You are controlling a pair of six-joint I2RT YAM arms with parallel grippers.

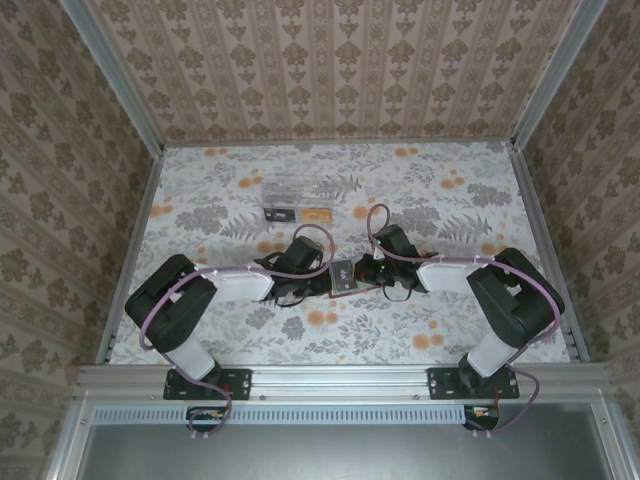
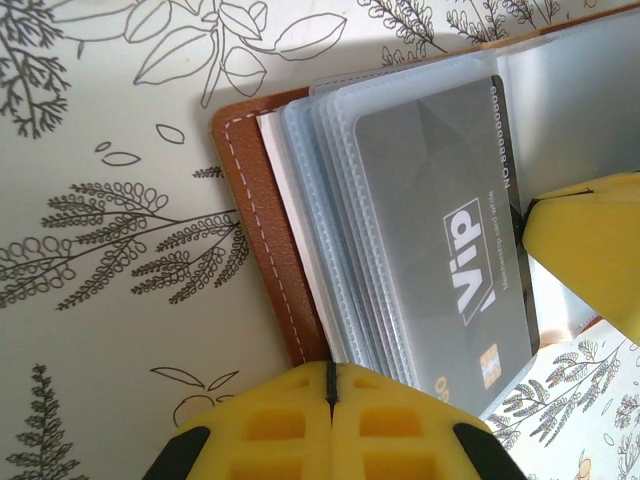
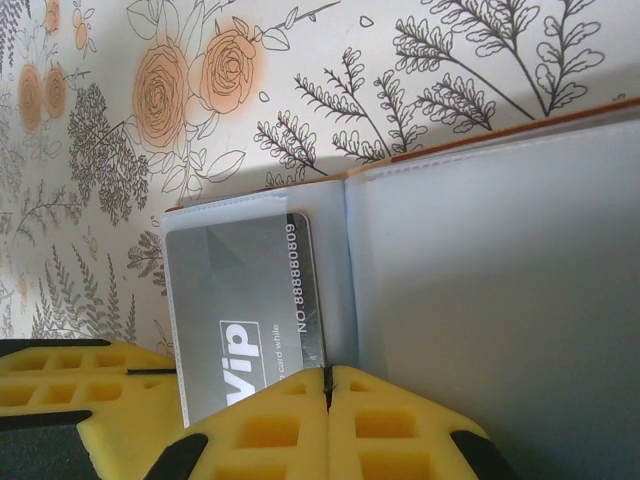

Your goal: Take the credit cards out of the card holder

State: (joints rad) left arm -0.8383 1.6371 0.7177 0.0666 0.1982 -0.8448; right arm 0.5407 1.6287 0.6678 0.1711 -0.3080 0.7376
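1. The card holder (image 1: 344, 275) lies open on the table (image 1: 230, 330), near its middle, between the two grippers.
2. In the left wrist view the holder shows a brown stitched rim (image 2: 262, 230) and a stack of clear sleeves (image 2: 325, 190), fanned a little.
3. A grey card (image 2: 440, 250) with the word "VIP" sits in the top sleeve. Its chip end points toward the near edge of this view.
4. The left gripper (image 2: 330, 388) has its yellow pads pressed together. They sit just at the edge of the holder, where the rim meets the sleeves. I cannot tell if they pinch the rim or only touch it.
5. The right gripper (image 3: 327, 392) also has its pads pressed together. The seam between them meets the long edge of the grey card about midway along, beside the fold of the holder. I cannot tell if the card is caught between the pads.
6. One yellow finger (image 2: 590, 245) of the right gripper touches the same long side of the card in the left wrist view.
7. Farther back on the table stands a clear box (image 1: 295, 187). In its front slots sit two cards, one dark (image 1: 278, 213) and one orange (image 1: 318, 213), side by side and apart from the holder.
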